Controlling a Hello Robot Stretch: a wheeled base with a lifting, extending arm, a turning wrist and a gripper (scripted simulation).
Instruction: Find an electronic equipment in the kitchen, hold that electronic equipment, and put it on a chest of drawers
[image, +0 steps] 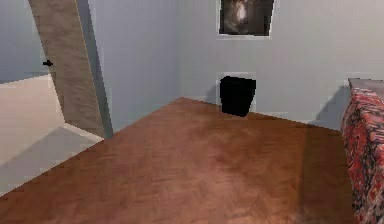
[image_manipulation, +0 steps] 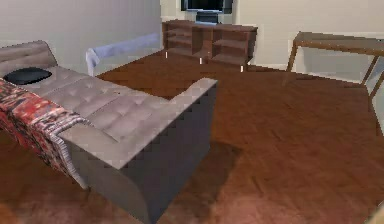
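A dark screen (image_manipulation: 210, 14) stands on a low brown wooden cabinet with open shelves (image_manipulation: 208, 42) against the far wall in the arm side view. A grey tufted sofa (image_manipulation: 110, 112) fills that view's left, with a dark cushion (image_manipulation: 27, 76) and a red patterned blanket (image_manipulation: 40, 122) on it. The blanket's edge (image: 365, 150) also appears at the forward view's right.
An open grey door (image: 70, 62) leads onto pale floor at the forward view's left. A black bin (image: 237, 95) stands by the far wall under a framed picture (image: 246, 17). A wooden table (image_manipulation: 338, 46) sits at the arm side view's upper right. Brown wood floor lies between.
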